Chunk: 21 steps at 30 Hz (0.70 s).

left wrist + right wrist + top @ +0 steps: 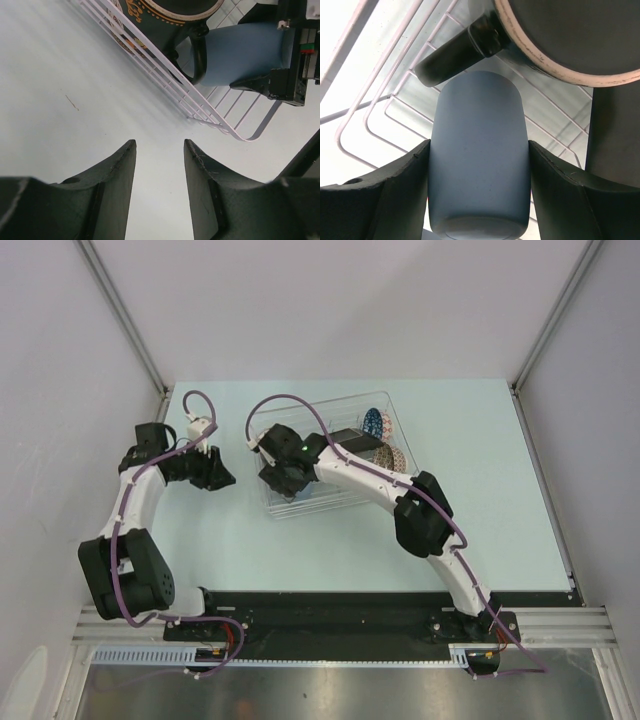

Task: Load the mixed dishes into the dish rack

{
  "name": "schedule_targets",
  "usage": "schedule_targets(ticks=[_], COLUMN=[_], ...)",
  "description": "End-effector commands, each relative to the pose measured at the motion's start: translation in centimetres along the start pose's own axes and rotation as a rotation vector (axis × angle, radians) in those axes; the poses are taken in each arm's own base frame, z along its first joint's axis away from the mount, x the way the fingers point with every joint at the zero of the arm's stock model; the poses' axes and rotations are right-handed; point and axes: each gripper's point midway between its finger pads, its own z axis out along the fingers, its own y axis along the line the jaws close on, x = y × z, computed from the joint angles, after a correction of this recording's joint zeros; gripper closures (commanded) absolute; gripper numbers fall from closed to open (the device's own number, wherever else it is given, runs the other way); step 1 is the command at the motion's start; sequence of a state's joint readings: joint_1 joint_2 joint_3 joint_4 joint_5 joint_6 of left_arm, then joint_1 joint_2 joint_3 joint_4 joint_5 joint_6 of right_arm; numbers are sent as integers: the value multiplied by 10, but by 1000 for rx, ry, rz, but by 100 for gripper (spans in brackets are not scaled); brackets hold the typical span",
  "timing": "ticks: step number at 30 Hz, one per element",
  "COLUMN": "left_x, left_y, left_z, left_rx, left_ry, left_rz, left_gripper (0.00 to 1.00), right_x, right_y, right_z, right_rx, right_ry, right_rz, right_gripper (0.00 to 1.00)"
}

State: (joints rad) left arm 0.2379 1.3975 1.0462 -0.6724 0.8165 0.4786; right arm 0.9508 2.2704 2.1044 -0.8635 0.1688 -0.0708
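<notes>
The clear dish rack (292, 506) lies mid-table. My right gripper (478, 145) is shut on the small light-blue cup (477, 150), its pads (412, 175) pressed to the cup's sides, low over the rack's white wire ribs (395, 115). The grey-inside dark mug (560, 35) lies right beside the cup, its handle (455, 55) nearly touching it. In the top view the right gripper (278, 478) is over the rack's left end. The blue patterned bowl (374, 423) and beige patterned bowl (392, 455) stand at the rack's right end. My left gripper (160, 150) is open and empty above bare table, left of the rack.
The left wrist view shows the rack's wire edge (165, 75), with the mug (170, 20), the cup (245, 52) and the right gripper's finger (270, 82) just past it. In the top view the left gripper (222, 478) hangs close to the rack's left side. White walls enclose the table.
</notes>
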Motion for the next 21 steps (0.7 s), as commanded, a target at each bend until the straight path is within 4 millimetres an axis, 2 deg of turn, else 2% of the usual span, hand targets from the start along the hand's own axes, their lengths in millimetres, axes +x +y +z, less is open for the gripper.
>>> schedule_targets(ticks=[1, 5, 14, 21], left_x=[-11, -11, -13, -8], left_y=[0, 0, -2, -2], left_z=[0, 1, 1, 3], left_rx=[20, 27, 35, 44], left_ry=[-39, -42, -45, -42], left_rz=[21, 13, 12, 2], left_gripper=[51, 51, 51, 51], right_x=[-19, -26, -32, -62], right_y=[-2, -6, -4, -18], right_z=[-11, -17, -23, -68], right_rx=[-8, 2, 15, 97], right_ry=[-56, -78, -100, -212], right_rz=[24, 26, 20, 10], right_gripper=[46, 1, 0, 0])
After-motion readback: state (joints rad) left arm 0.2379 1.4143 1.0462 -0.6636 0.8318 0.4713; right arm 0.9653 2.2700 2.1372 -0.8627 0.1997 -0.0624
